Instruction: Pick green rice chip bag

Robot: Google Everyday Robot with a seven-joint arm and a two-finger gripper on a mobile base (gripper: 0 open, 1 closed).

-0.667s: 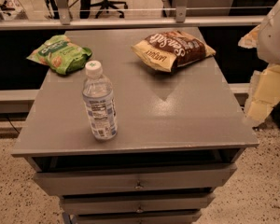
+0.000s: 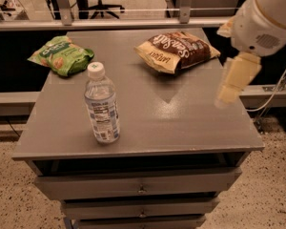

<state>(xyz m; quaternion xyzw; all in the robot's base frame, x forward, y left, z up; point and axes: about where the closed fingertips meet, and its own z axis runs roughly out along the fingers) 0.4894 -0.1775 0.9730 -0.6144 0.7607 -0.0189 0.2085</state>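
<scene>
Taking the grey flat-topped counter [image 2: 181, 123] as a clock face with twelve at its far edge, the small crinkly light-green rice chip bag [image 2: 61, 55] lies flat at about ten o'clock, near the far left corner, one end reaching the left edge. The clear plastic water bottle [image 2: 101, 106] with a white cap stands upright at about seven o'clock, nearer the front edge and well apart from the green bag. The larger brown-and-cream chip bag [image 2: 177, 50] lies at about one o'clock, tilted a little, its printing upside down from this side. The robot's cream-coloured tool [image 2: 231, 82] hangs over the counter's right side at about three o'clock, pointing down and slightly leftward from the rounded white arm housing [image 2: 267, 23] above it, touching nothing; it is blurred and seems to show only as one pale block, but it is open. Grey drawers [image 2: 142, 185] sit below the counter top, on a speckled floor [image 2: 271, 185].
</scene>
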